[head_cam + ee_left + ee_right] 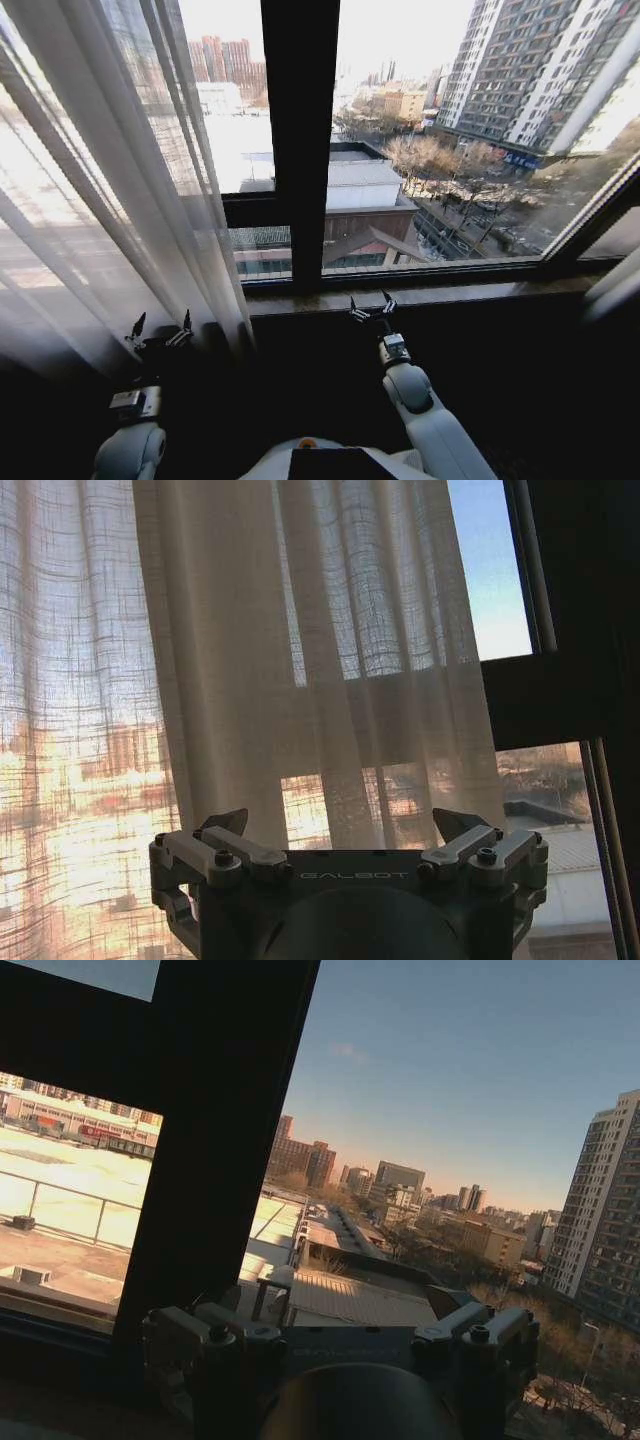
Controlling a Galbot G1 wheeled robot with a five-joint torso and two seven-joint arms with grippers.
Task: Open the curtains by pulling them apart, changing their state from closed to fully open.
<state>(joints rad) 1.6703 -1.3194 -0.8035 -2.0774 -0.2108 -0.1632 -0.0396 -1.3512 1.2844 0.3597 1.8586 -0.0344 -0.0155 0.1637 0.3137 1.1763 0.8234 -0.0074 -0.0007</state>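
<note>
- Daylit city blocks show through the window, split by a dark frame post [300, 140].
- Sheer curtains [110, 180] hang gathered at the left.
- Left gripper [160, 330], fingers spread, sits just before their lower folds.
- Right gripper [372, 307], fingers spread, holds nothing near the sill [450, 293].

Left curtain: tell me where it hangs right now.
In the head view the curtain hangs bunched on the left, beside the dark window frame, with the open left gripper just in front of its lower folds.
</note>
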